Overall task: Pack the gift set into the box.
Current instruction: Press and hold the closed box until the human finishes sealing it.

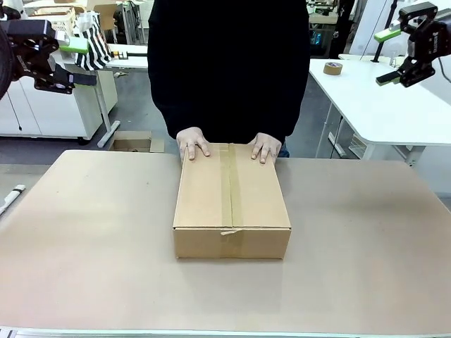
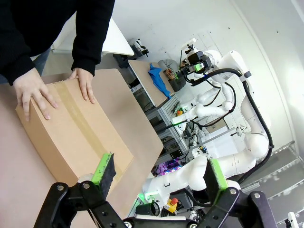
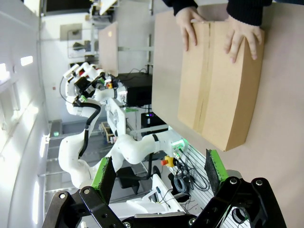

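The box [image 1: 231,201] lies in the middle of the table, its top flaps shut and taped along the seam. A person in a black top rests a left hand [image 1: 192,144] and a right hand [image 1: 266,146] on its far edge. The gift set is out of view. My left gripper [image 1: 81,62] hangs open, high at the far left, well away from the box. My right gripper [image 1: 386,56] hangs open, high at the far right. In the left wrist view the open left gripper [image 2: 159,173] points nearly level, with the box [image 2: 71,137] off to the left. In the right wrist view the right gripper [image 3: 159,173] is open and the box [image 3: 218,85] lies far off.
A white side table [image 1: 394,105] at the right carries a roll of tape [image 1: 332,68]. A small open carton [image 1: 132,143] sits on the floor behind the table. A white strip [image 1: 10,197] lies at the table's left edge.
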### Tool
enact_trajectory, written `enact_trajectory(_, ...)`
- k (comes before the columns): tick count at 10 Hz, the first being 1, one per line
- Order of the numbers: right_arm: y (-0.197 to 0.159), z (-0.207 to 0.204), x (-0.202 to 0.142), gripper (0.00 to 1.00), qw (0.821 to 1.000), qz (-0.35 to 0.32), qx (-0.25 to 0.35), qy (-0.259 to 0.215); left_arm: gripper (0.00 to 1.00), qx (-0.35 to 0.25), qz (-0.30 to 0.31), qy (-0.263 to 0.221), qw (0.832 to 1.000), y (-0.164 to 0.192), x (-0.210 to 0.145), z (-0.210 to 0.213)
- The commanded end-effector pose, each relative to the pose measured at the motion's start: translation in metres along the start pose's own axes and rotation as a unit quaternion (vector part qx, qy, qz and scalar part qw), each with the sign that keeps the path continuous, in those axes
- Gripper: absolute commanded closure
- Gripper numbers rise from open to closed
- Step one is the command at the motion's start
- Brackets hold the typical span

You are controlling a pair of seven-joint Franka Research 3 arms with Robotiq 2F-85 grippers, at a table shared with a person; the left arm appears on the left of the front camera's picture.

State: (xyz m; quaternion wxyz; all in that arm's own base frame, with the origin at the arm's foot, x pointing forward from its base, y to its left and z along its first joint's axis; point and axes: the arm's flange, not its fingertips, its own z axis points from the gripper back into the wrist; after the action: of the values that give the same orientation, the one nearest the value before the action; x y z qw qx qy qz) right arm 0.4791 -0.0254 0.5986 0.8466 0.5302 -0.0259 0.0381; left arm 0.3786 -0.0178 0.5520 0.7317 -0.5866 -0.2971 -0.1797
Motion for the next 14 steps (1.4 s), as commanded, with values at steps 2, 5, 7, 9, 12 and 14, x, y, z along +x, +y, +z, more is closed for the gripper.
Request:
enact_trajectory(2, 0.002, 0.0, -0.001, 0.0, 1.0, -0.008, -0.004, -0.004, 0.0, -0.01, -0.002, -0.011, 1.0, -0.002, -0.001, -0.002)
enact_trajectory(5, 0.0, 0.0, 0.0, 0.0, 1.0, 0.0, 0.0, 0.0, 0.0, 0.0, 0.0, 0.0, 1.0, 0.0, 0.0, 0.0)
enact_trajectory(7, 0.031, -0.064, 0.023, 0.0, 0.985, 0.142, -0.08, 0.057, 0.0, 0.09, -0.076, 0.11, 0.987, -0.002, 0.007, -0.079)
enact_trajectory(9, 0.068, -0.153, 0.026, 0.0, 0.914, 0.365, -0.126, 0.127, 0.0, 0.111, -0.201, 0.153, 0.961, -0.003, 0.007, -0.159)
enact_trajectory(12, 0.084, -0.236, -0.036, 0.0, 0.743, 0.652, -0.108, 0.105, 0.0, 0.1, -0.454, 0.118, 0.877, -0.017, -0.04, -0.223)
enact_trajectory(14, 0.057, -0.223, -0.075, 0.0, 0.78, 0.617, -0.074, 0.069, 0.0, 0.054, -0.441, 0.116, 0.888, -0.026, -0.069, -0.203)
